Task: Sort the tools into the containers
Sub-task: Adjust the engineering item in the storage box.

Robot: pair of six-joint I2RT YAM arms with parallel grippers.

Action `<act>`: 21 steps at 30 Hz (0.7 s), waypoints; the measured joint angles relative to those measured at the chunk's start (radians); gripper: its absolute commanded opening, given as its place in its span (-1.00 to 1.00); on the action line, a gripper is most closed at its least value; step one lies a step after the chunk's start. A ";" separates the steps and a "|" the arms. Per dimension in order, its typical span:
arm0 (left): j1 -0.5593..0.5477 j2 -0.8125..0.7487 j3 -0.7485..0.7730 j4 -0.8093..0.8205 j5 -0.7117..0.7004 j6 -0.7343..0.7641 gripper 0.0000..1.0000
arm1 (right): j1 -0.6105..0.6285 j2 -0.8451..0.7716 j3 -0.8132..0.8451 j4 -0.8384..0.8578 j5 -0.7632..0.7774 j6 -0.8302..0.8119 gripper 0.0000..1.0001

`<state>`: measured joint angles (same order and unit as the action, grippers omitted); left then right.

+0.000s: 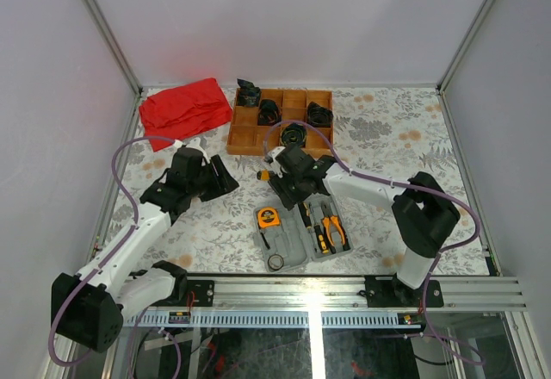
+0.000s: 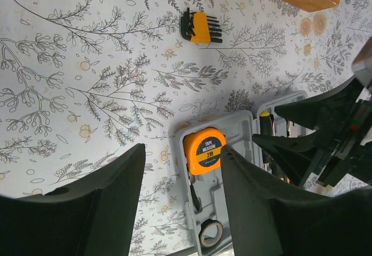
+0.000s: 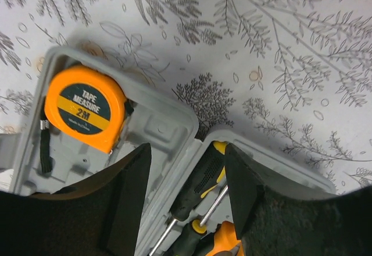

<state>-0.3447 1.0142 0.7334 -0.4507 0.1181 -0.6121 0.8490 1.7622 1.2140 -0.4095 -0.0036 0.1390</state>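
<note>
1. On the table (image 1: pixel 387 146), near its front edge, the case (image 1: pixel 291 243) lies opened flat.
2. In the half on the left of the top view sit the tape measure (image 1: pixel 268 218) and, nearer the arms, the ring (image 1: pixel 276 262). The other half holds the pliers (image 1: pixel 333 234) and the screwdrivers (image 3: pixel 200 180).
3. One tool is not yet in: the hex-key set (image 2: pixel 200 27) lies flat on the table between the case and the wooden tray (image 1: pixel 245 146), apart from both.
4. The right gripper (image 3: pixel 187 151) hangs over the far edge of the case with its fingers spread. A screwdriver handle shows in the gap. It looks to be lying in its recess rather than pinched, though I cannot tell whether one pad touches it.
5. The left gripper (image 2: pixel 183 150) hovers above the table to the left of the case. It is spread too, with nothing between its fingers.
6. The hex-key set is probably light and stiff: thin dark keys fanned out of a yellow holder.
7. The holder is the place to take hold, across its two long edges. It is the widest and squarest part, and the plastic should slip less than bare steel.
8. A pinch on the keys alone risks them swivelling in the holder or sliding out of the pads.
9. Because the set lies so low, the fingers must come down nearly to the table to get round it, and a shallow pinch could flick it away.
10. The right gripper is just beside the set and looks better placed for the pick.
</note>
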 measured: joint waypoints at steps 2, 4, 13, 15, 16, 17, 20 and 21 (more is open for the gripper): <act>0.001 0.001 0.000 0.000 0.005 0.000 0.06 | 0.000 0.000 -0.014 -0.008 -0.006 0.000 0.21; 0.003 0.004 0.000 0.000 0.008 0.000 0.06 | 0.000 0.005 -0.018 -0.015 -0.010 0.000 0.21; 0.007 0.006 0.000 0.000 0.013 0.000 0.07 | 0.000 0.089 0.026 -0.011 0.016 -0.001 0.17; 0.012 0.006 0.000 -0.002 0.013 0.000 0.07 | 0.000 0.105 0.042 -0.003 0.038 -0.005 0.17; 0.014 0.006 0.000 -0.003 0.013 0.000 0.07 | -0.001 0.126 0.050 0.002 0.052 -0.008 0.17; 0.016 0.006 0.000 -0.006 0.012 0.000 0.07 | -0.003 0.131 0.053 -0.005 0.050 -0.010 0.18; 0.021 0.006 0.000 -0.012 0.013 0.000 0.07 | -0.007 0.139 0.068 -0.005 0.068 -0.018 0.19; 0.021 0.006 0.000 -0.015 0.012 0.000 0.07 | -0.011 0.142 0.072 -0.004 0.072 -0.021 0.19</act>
<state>-0.3233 1.0199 0.7334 -0.4660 0.1303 -0.6117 0.8383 1.9045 1.2865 -0.4133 0.0681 0.1177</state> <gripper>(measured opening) 0.535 0.591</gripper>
